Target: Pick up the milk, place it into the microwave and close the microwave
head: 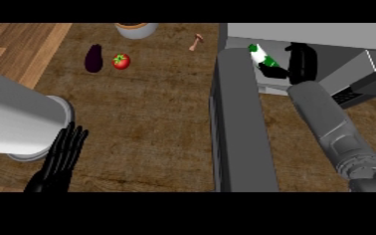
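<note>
Left robot hand [62, 154]: fingers straight, resting. Right robot hand [300, 62]: clamped on white-green milk carton [261, 59] (probably light, crushable; hold mid-body) inside grey microwave [308, 35].

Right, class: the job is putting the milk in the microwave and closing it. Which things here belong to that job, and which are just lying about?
Job: milk, microwave, its open door, right robot hand.
Lying about: eggplant, tomato, mushroom, cup.
</note>
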